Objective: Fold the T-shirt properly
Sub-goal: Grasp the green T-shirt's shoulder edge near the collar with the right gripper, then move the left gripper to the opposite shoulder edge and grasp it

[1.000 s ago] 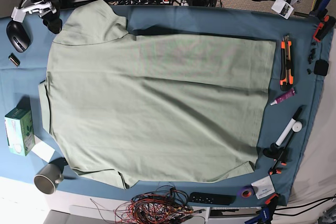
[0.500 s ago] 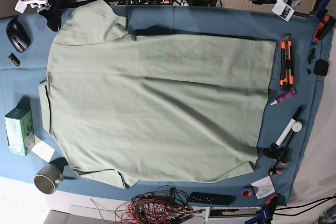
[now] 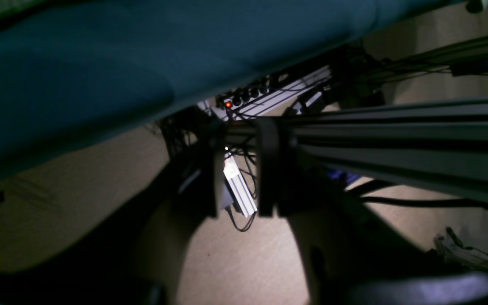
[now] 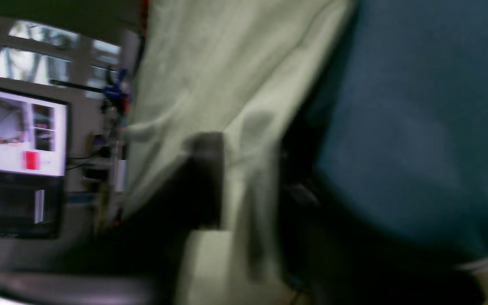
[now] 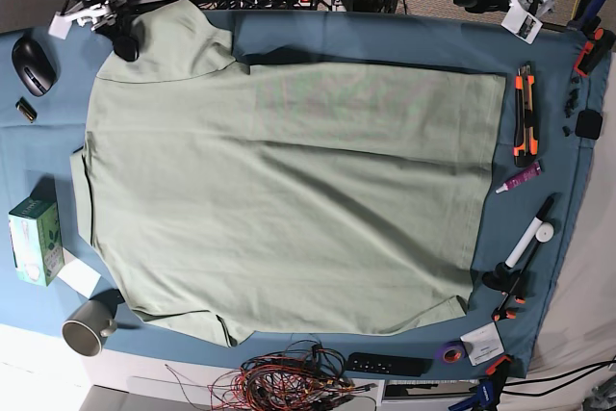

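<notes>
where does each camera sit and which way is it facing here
base: overhead, facing down on the pale sage-green knit T-shirt spread over the blue-teal table cloth; both arms show at the top corners.
left wrist: on the left arm off the table's edge, facing under it at floor and cables; left end effector in front.
right wrist: on the right arm, blurred, facing the T-shirt's sleeve edge; dark right end effector in front.
shared: base and right wrist both show T-shirt and cloth.

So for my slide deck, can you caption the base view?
T-shirt spread flat on the blue cloth, right gripper at one sleeve's edge.
</notes>
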